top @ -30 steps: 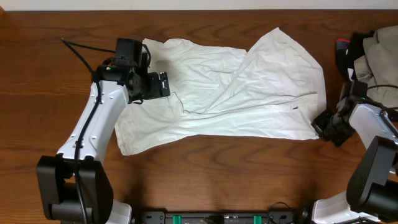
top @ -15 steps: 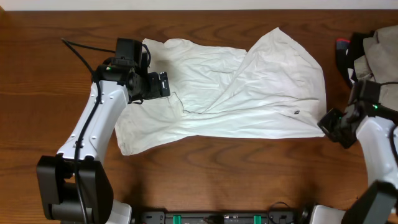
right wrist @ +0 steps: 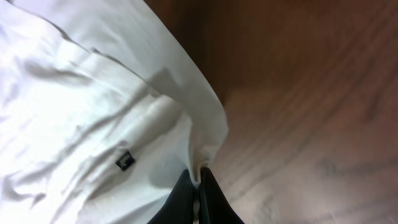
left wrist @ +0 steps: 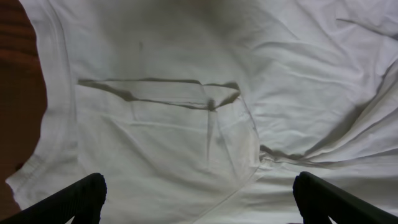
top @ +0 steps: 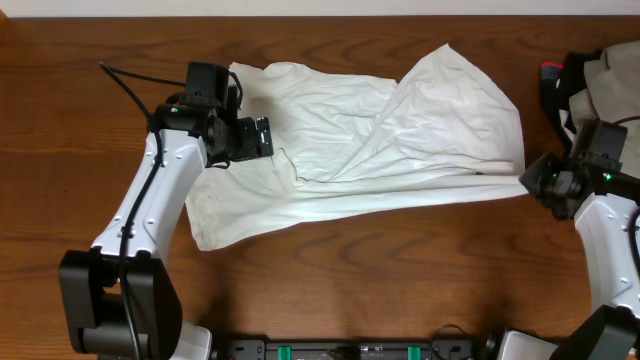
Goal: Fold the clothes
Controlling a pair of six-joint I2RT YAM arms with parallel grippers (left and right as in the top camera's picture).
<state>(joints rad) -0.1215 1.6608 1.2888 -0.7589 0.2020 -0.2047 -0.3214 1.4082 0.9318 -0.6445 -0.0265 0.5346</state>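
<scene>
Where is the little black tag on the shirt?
Find the big white shirt spread on the brown table. Follow it to the corner pinched by the right gripper. Near that corner sits a tiny black tag, the only dark spot on the white cloth there.

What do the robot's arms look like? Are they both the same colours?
Yes. The left arm and right arm both have smooth white shells with chunky black joints. Each ends in a pincer with two black fingers: left pincer, right pincer. A black cable runs along the left arm, and a tiny green light glows on the right.
</scene>
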